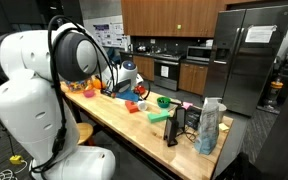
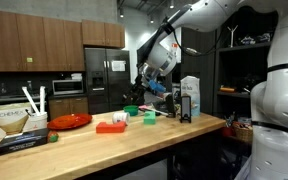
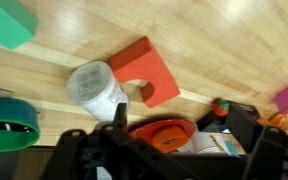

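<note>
My fingers [image 3: 119, 118] stand apart with nothing clamped between them, hanging above the bench [image 3: 214, 40] rather than resting on it. In the wrist view the gap between them frames a red plate [image 3: 166, 134]. Just past the tips lies a white cup [image 3: 96, 88], seen from above. Touching or almost touching it is a red block [image 3: 144, 68] with a notch cut in one edge, lying flat on the wood. A green ring-shaped bowl [image 3: 8, 125] sits off to one side of the cup, and a green block [image 3: 8, 20] lies further out at the corner. In an exterior view the fingers [image 2: 149, 88] hover over the middle of the bench, with a tall carton [image 2: 191, 97] near the far end and a red plate [image 2: 71, 121] towards the other end.
</note>
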Controlling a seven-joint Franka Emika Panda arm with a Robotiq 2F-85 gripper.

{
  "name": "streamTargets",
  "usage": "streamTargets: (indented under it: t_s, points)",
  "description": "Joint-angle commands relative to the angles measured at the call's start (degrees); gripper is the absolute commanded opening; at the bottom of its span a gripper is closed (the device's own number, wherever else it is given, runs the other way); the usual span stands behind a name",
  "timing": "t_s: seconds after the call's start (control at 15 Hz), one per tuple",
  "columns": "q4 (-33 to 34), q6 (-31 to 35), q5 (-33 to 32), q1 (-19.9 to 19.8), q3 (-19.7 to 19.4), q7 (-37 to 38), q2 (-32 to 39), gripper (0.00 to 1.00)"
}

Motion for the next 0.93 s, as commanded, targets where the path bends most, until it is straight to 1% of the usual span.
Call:
streamTargets:
  t_s: [0.0,0.13,0.2,0.47,0.67,0.87]
  points:
    - [2.6,-9.4,15.0,4.4,-3.6,-14.2,0.1,1.00]
    - [3.3,-14.3,19.8,4.6,-4.3,-19.3,1.9,1.00]
    - [3.7,-16.2,21.8,-1.2,1.1,-21.4,3.4,1.00]
    - [5.5,-21.4,24.8,-6.6,5.4,-25.9,7.9,1.00]
    - [7.6,-23.3,25.2,-9.3,8.2,-27.7,11.3,1.00]
    - [9.7,-23.1,26.2,-10.6,10.6,-29.7,13.8,1.00]
